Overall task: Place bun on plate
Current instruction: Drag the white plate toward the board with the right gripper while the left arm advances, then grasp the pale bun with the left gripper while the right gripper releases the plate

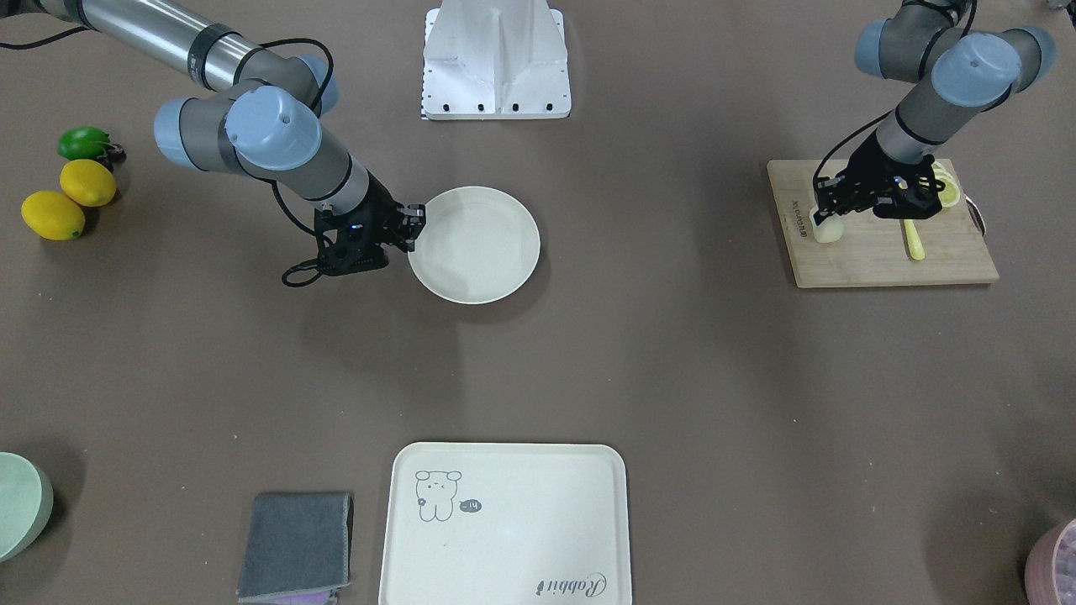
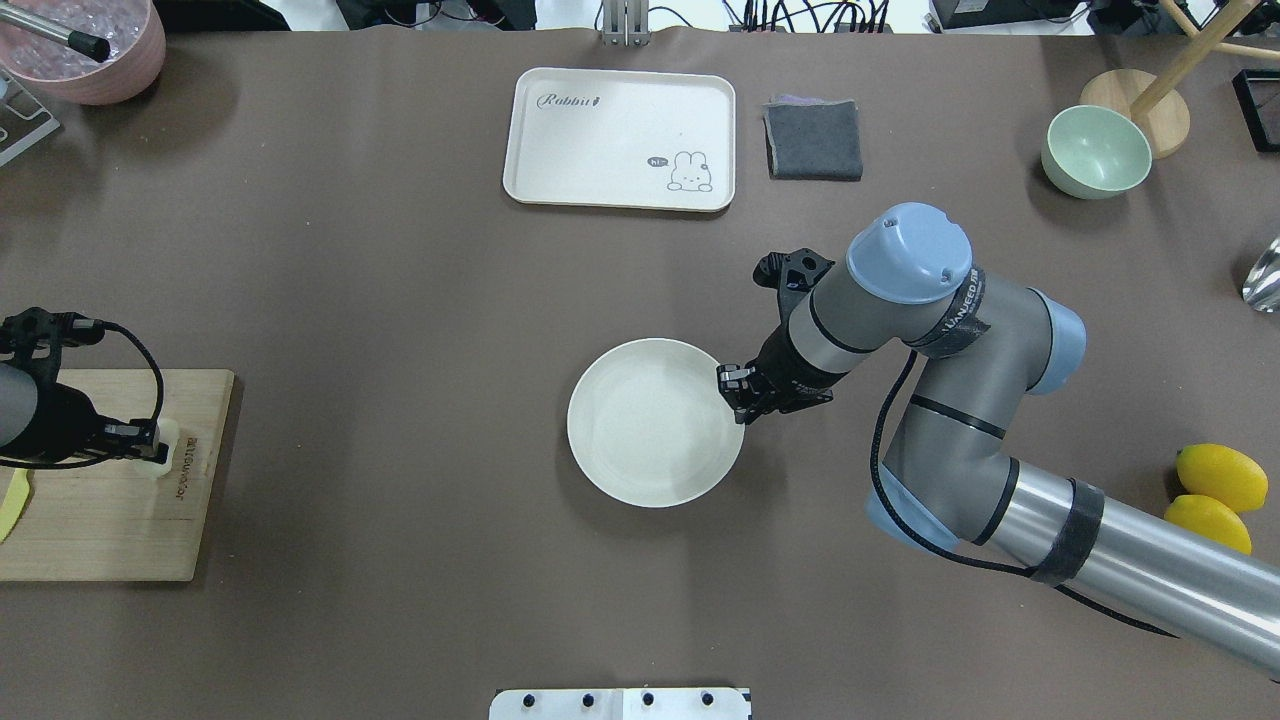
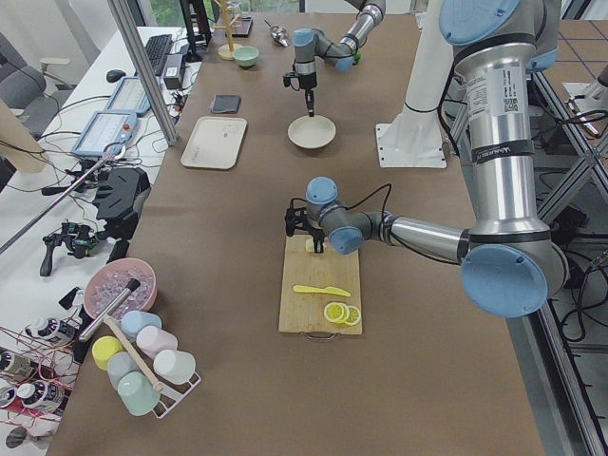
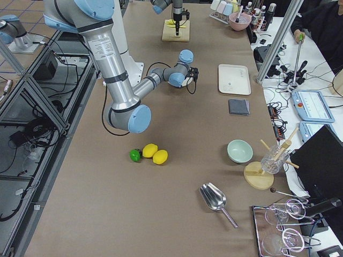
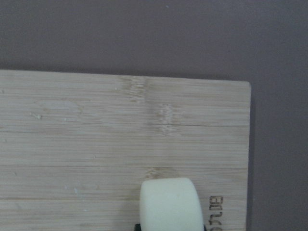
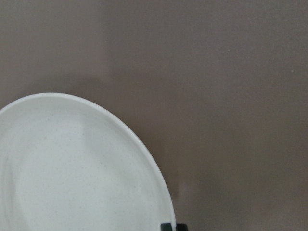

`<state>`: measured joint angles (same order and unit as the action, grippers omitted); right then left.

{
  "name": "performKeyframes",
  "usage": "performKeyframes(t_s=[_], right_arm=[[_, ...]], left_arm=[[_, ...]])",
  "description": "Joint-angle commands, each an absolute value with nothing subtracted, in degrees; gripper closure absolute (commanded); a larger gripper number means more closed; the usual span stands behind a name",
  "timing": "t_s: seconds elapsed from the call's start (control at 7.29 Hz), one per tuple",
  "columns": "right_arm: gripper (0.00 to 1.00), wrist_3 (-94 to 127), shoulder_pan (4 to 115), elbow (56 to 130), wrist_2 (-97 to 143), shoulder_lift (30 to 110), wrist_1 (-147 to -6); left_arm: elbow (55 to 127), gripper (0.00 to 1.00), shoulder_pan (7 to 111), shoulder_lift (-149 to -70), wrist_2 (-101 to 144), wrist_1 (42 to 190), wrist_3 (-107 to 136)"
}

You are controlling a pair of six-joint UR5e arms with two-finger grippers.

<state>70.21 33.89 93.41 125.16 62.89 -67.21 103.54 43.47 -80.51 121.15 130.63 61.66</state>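
Observation:
The bun [image 1: 829,230], a small pale cream lump, sits at the corner of a wooden cutting board [image 1: 883,256]. My left gripper [image 1: 828,217] is shut on the bun from above. In the left wrist view the bun [image 5: 171,204] fills the gap between the fingers at the bottom edge, over the board [image 5: 96,134]. The round cream plate [image 1: 475,244] lies mid-table with nothing on it. At its rim, my right gripper [image 1: 414,225] is shut on the edge. The right wrist view shows the plate [image 6: 72,168] with a fingertip at its rim.
Lemon slices [image 1: 946,189] and a yellow knife [image 1: 913,239] lie on the board. A bear-print tray [image 1: 504,521] and a grey cloth [image 1: 294,546] are on the far side. Whole lemons [image 1: 67,197] and a green bowl [image 2: 1095,150] lie on my right.

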Motion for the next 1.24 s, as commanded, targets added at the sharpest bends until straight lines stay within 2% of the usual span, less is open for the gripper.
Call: performKeyframes(t_s=[0.0, 0.14, 0.27, 0.69, 1.1], right_arm=[[1.00, 70.22, 33.40, 93.25, 125.16, 62.32, -67.06], [0.22, 70.22, 33.40, 93.25, 124.98, 62.23, -67.06], [0.01, 70.83, 33.14, 93.25, 122.72, 62.14, -65.58], [0.00, 70.41, 37.59, 94.30, 126.88, 65.28, -65.04], [0.00, 60.96, 48.22, 97.20, 135.86, 74.32, -65.13]], left_arm=[[106.33, 0.85, 43.59, -81.38, 121.64, 130.34, 61.79], [106.61, 0.85, 43.59, -85.13, 121.64, 129.82, 62.48], [106.09, 0.85, 43.51, -88.91, 121.47, 129.64, 66.75], [106.08, 0.85, 40.53, -104.54, 120.94, 117.73, 74.06], [104.52, 0.85, 28.08, -117.20, 107.81, 109.01, 82.68]])
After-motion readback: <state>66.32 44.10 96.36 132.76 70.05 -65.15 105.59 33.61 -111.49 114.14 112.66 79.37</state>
